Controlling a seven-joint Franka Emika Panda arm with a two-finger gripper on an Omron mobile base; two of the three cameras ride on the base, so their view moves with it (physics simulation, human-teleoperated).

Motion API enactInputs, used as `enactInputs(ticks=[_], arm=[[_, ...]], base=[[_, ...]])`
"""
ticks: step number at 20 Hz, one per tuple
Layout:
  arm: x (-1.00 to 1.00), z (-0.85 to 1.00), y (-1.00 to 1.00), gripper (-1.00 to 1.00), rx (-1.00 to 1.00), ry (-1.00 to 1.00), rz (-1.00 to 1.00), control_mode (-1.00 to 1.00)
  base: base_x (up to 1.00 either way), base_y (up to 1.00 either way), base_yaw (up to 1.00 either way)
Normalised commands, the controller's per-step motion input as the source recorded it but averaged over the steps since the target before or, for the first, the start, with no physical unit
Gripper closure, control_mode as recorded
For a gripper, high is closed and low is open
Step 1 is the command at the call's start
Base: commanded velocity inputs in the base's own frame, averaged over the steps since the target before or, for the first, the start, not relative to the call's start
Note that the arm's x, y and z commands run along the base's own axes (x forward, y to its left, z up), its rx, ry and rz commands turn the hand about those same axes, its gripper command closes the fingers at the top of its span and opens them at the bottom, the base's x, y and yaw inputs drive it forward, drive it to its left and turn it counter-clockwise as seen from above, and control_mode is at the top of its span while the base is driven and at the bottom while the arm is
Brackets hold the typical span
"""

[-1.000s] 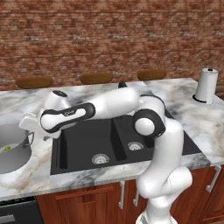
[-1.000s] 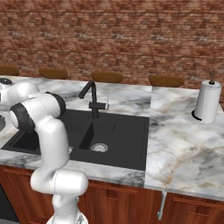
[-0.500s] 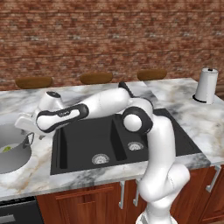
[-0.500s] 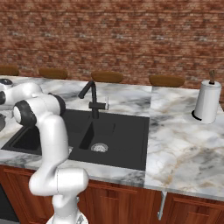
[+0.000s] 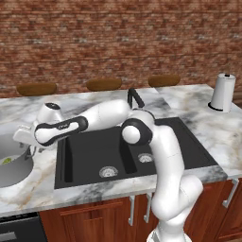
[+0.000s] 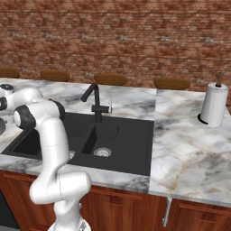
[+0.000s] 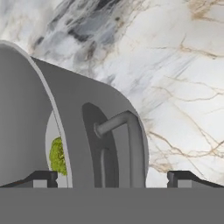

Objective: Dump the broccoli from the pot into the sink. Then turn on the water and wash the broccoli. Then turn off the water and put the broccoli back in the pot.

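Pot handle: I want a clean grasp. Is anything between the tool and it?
Nothing visible. The open tool straddles the pot wall and its handle, one fingertip inside near the broccoli, one outside.

Arm (image 5: 163,160): glossy white casing throughout, built of thick rounded tubular links. Joints show as dark grey to black rings and white round caps; one large white disc with a black rim sits on the elbow (image 5: 133,134) (a matching white cap appears in the right base view (image 6: 23,118)). The forearm link carries a long black inlay strip with small pale lettering, too small to read. The base column (image 6: 63,191) is bulbous and white. Finger tips (image 7: 41,178) are small, dark and blocky, with a paler grey face on each.
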Motion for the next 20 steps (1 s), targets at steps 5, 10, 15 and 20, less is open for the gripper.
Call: enactInputs(ticks=[5, 10, 15, 20], arm=[[0.14, -0.25, 0.06, -1.0, 0.0, 0.0, 0.0, -1.0], [0.02, -0.12, 0.01, 1.0, 0.0, 0.01, 0.0, -1.0], [0.0, -0.1, -0.01, 1.0, 0.0, 0.0, 0.0, -1.0], [-0.17, -0.04, -0.07, 1.0, 0.0, 0.0, 0.0, -1.0]], base=[[0.0, 0.0, 0.0], [0.0, 0.0, 0.0], [0.0, 0.0, 0.0], [0.0, 0.0, 0.0]])
